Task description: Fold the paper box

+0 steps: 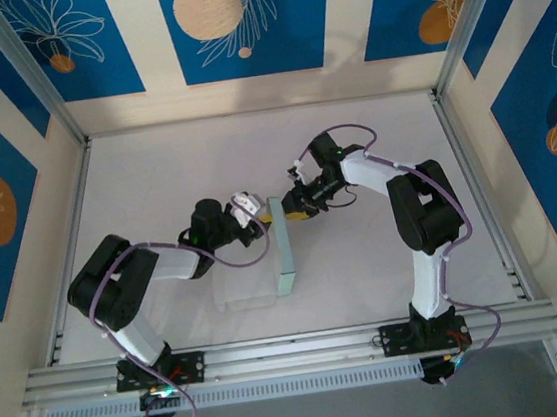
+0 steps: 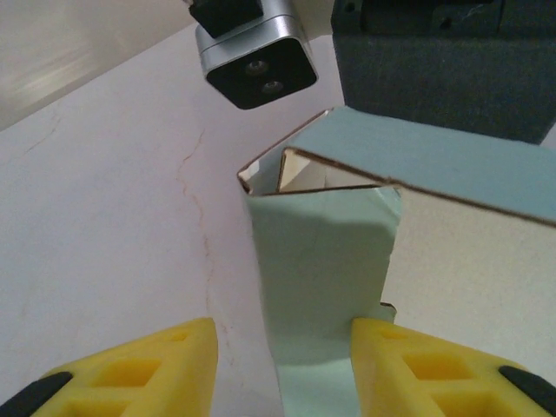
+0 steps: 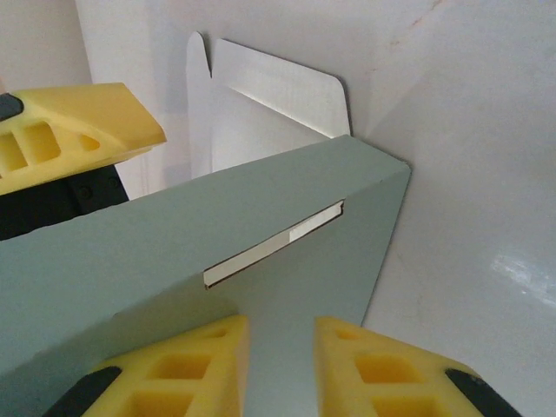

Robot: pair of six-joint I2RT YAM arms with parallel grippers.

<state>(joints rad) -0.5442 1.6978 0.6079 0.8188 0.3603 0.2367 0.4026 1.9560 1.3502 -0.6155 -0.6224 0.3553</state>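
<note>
The left gripper (image 2: 282,334) stands open, its yellow fingers (image 2: 130,373) at the bottom edge. The box (image 2: 321,261) rises between them, a green panel touching the right finger and apart from the left one. Its far end gapes, pale inside, under a folded green flap. Beyond it hang a silver-and-black camera (image 2: 256,61) and a dark block (image 2: 434,52) over the white table (image 2: 104,217)
</note>
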